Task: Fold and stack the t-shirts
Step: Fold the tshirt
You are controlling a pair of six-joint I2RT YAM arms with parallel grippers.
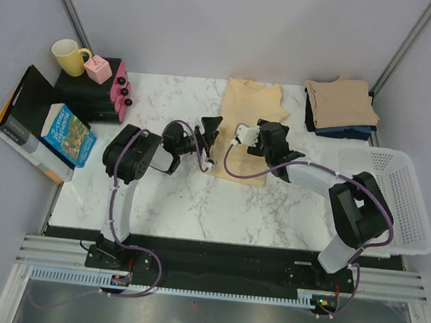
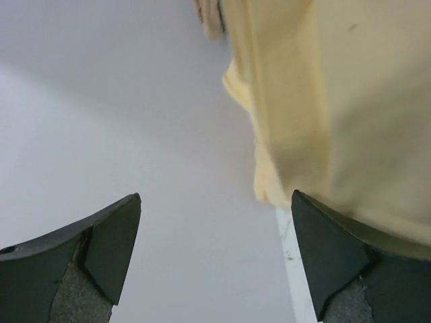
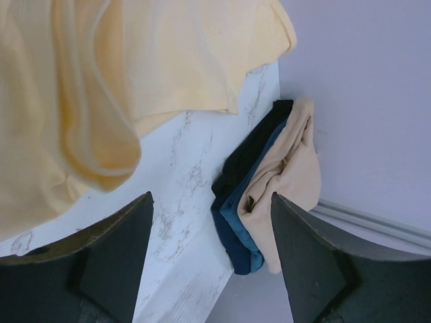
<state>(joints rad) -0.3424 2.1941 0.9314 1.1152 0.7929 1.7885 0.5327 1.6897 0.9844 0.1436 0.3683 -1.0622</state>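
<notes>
A pale yellow-cream t-shirt [image 1: 251,111] lies partly folded at the table's back centre. It also shows in the left wrist view [image 2: 337,101] and in the right wrist view [image 3: 135,67]. My left gripper [image 1: 207,139] is open and empty at the shirt's left edge [image 2: 215,195]. My right gripper [image 1: 267,138] is open and empty over the shirt's right side [image 3: 212,195]. A folded stack stands at the back right: a tan-beige shirt [image 1: 342,103] on top, teal and navy shirts [image 1: 346,131] and a black one [image 1: 310,109] under it. The stack also shows in the right wrist view [image 3: 269,188].
A white mesh basket [image 1: 395,196] stands at the right edge. At the back left are a yellow mug [image 1: 70,57], a pink item [image 1: 98,68], a black box [image 1: 92,96] and books [image 1: 67,133]. Grey walls close the back and sides.
</notes>
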